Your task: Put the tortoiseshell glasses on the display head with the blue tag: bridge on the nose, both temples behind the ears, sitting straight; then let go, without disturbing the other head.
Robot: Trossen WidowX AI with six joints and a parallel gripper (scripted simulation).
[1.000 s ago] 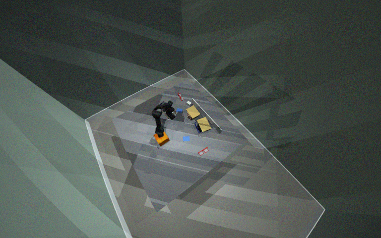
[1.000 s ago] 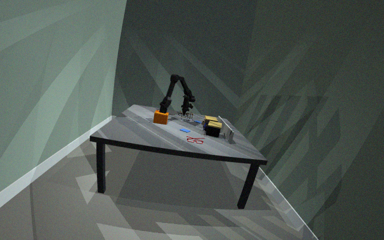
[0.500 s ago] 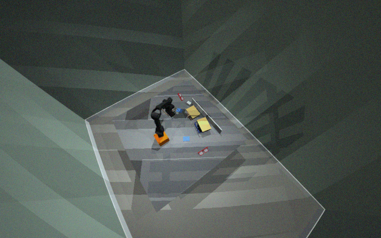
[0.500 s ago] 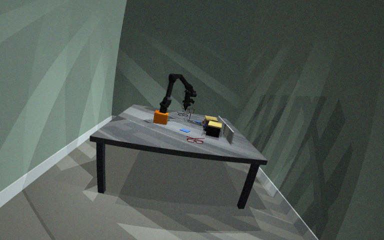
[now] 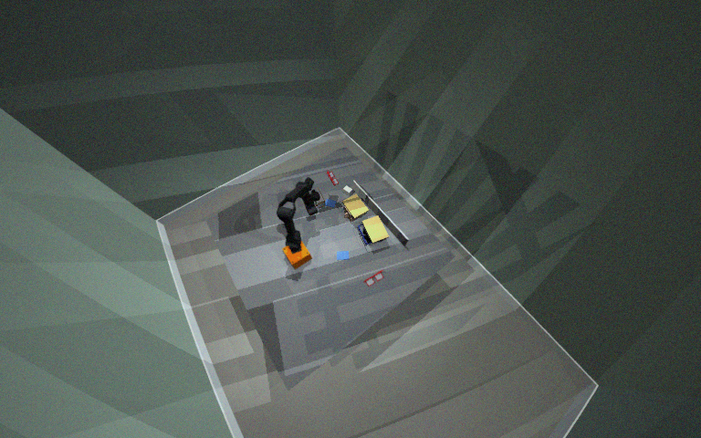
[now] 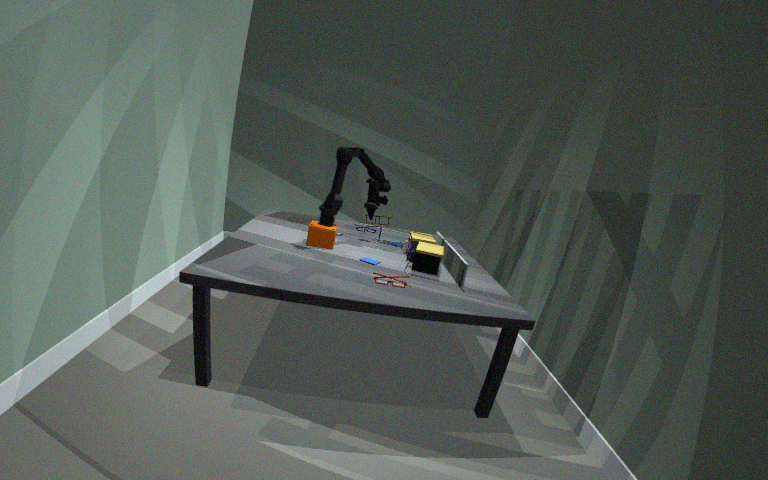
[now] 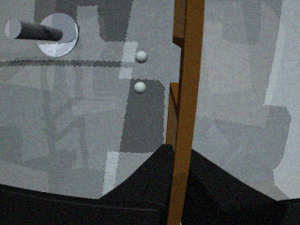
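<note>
My gripper [image 7: 172, 154] [image 6: 370, 215] [image 5: 313, 208] is shut on the tortoiseshell glasses [image 7: 189, 56] [image 6: 383, 217], gripping the brown frame; its two white nose pads show beside the bar in the wrist view. It holds them a little above the table at the far end. Two display heads with yellow tops stand to the right: the farther head [image 5: 355, 205] [image 6: 422, 236] and the nearer head [image 5: 375, 228] [image 6: 429, 249]. A blue tag [image 5: 342, 255] [image 6: 369, 260] lies flat on the table before the nearer head. I cannot tell which head the tag marks.
A small stand with a round base [image 7: 58, 36] stands below the gripper, and dark glasses [image 6: 367, 228] lie close by. Red glasses [image 5: 371, 280] [image 6: 386, 281] lie near the table's front. Another red pair [image 5: 332, 175] lies far back. An upright panel [image 5: 382, 213] [image 6: 455, 260] stands behind the heads. The arm's orange base [image 5: 297, 255] is left.
</note>
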